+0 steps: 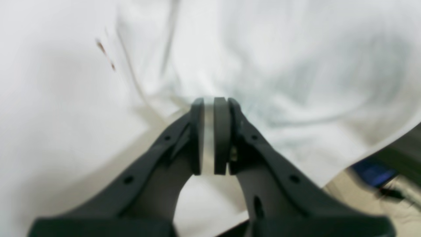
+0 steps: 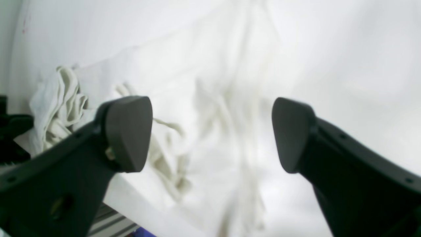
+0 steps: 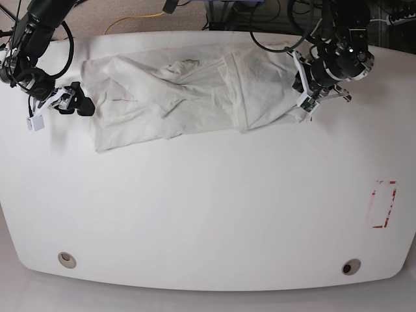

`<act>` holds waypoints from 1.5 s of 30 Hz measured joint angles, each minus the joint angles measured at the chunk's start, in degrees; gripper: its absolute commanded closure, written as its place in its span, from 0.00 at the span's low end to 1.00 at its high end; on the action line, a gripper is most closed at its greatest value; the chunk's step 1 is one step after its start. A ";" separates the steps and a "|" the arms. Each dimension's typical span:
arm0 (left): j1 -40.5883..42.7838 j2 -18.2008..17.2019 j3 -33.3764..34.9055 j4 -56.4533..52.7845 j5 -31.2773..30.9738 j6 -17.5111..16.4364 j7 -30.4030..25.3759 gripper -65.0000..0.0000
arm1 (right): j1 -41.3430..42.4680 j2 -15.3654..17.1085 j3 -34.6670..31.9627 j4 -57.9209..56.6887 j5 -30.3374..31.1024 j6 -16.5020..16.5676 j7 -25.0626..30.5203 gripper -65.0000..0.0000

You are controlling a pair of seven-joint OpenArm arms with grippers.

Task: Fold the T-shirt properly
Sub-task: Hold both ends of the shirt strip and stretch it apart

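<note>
Left wrist view: we find the left claw (image 1: 213, 136) clenched, its two dark pads (image 1: 221, 135) pressed nearly together with only a thin empty gap between them. The T-shirt (image 1: 263, 65) spreads from the pad tips across the upper and right part of the picture, creased, its edge running down to the right. The white desk (image 1: 49, 115) fills the left side. The picture is blurred, so we cannot make out any print on the cloth.

Right wrist view: we find the right claw (image 2: 212, 133) released, its fingers (image 2: 128, 131) standing wide apart with nothing between them. Beyond them the T-shirt (image 2: 210, 108) lies on the desk (image 2: 361, 65), bunched into folds at the left and drawn into long wrinkles through the middle.

Base view: the T-shirt (image 3: 188, 97) lies rumpled along the far part of the white desk (image 3: 208, 214), stretched across its width. The left claw (image 3: 305, 101) sits at the cloth's right end, above it. The right claw (image 3: 83, 104) sits just beside the cloth's left end, at its edge. A red rectangular marking (image 3: 383, 205) lies on the desk near its right edge, well apart from the cloth.
</note>
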 measured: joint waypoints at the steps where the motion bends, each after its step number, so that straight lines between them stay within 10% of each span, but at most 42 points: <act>1: 0.04 0.00 -1.33 0.02 -0.39 0.00 -0.17 0.94 | 0.42 0.28 0.07 -1.49 -0.61 -0.02 0.00 0.16; 10: 0.00 -0.17 -12.07 -0.37 -6.01 0.02 0.52 0.93 | 0.74 0.83 -0.33 -5.22 -0.33 -0.02 0.28 0.16; 45: -3.06 3.63 -12.35 -8.04 0.68 0.00 0.55 0.93 | -0.35 -7.13 -5.90 -1.60 -2.75 0.42 3.02 0.17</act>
